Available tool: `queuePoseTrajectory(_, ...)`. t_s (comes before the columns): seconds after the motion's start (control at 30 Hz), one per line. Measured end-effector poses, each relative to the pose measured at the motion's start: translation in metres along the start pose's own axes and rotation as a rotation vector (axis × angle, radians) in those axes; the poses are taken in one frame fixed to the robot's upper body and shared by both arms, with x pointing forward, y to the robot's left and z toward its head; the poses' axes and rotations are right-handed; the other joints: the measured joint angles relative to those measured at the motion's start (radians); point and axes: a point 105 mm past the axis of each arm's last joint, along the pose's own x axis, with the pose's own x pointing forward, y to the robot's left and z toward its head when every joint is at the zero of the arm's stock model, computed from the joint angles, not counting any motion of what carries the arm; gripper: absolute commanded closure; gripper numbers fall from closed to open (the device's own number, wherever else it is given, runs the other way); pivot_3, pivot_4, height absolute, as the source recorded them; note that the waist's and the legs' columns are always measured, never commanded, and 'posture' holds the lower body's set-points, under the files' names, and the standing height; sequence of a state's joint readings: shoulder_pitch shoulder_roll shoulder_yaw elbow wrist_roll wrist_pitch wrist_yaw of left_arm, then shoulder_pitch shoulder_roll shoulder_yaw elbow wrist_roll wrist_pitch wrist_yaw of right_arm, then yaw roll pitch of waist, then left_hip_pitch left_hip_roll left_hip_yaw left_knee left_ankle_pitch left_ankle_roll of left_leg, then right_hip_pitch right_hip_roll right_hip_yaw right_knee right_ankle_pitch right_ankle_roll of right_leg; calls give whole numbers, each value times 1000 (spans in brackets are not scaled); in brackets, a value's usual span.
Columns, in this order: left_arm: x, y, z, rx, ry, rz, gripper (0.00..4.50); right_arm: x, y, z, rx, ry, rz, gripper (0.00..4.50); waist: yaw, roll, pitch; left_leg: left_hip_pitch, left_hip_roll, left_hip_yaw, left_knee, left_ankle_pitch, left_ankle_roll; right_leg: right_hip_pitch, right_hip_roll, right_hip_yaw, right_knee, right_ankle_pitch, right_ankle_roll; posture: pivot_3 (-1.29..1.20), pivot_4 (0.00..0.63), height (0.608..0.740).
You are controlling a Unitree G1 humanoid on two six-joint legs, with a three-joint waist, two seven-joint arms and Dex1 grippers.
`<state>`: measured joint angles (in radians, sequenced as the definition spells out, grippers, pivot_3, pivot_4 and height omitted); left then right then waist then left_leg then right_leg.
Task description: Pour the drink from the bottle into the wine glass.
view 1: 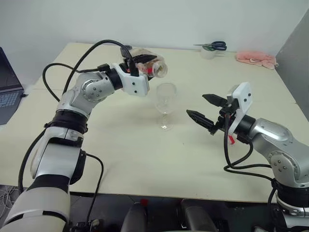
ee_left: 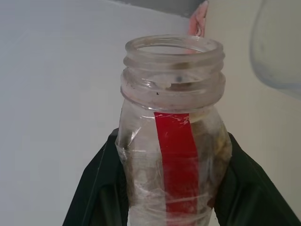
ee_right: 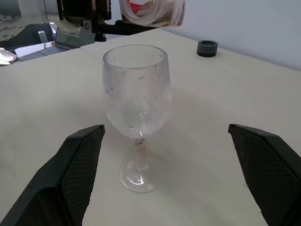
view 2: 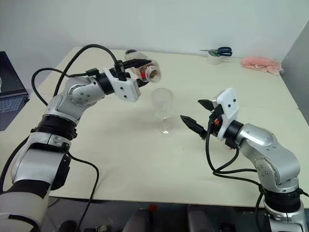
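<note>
Bottle (view 1: 147, 65), uncapped, lies tipped in your left tool (view 1: 140, 65) above the glass (view 1: 165, 99); your right tool (view 1: 206, 108) gapes at centre-right.

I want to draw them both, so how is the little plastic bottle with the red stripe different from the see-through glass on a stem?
The small clear plastic bottle with the red stripe lies tipped on its side in the air, gripped by the left pincer; the clear stemmed wine glass stands upright on the table, untouched. The bottle has a red stripe and a threaded neck; the glass is plain with a thin stem. Both are see-through and open-topped.
</note>
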<state>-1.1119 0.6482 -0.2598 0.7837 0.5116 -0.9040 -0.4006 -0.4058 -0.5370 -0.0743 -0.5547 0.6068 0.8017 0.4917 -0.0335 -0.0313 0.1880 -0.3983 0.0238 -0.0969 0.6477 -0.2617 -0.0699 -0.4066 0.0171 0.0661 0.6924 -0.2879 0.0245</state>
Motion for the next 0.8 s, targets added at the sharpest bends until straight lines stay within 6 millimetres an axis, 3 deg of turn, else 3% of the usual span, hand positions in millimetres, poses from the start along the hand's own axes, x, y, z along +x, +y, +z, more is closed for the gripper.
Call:
queuePoseTrajectory(0.4, 1, 14, 4, 119, -20, 61, 2701, 1, -2, -1, -4, 0, -6, 0, 0, 0, 0, 0, -1, -1, 5, 0, 0, 0, 0, 0, 5, 0, 0, 0, 150, 740)
queuePoseTrajectory(0.8, 2, 9, 4, 147, -26, 48, 2701, 2, 1, -1, -13, -3, 4, 0, 0, 0, 0, -2, -1, -2, 13, 0, 1, 0, 0, 0, 9, 0, 1, 0, 150, 740)
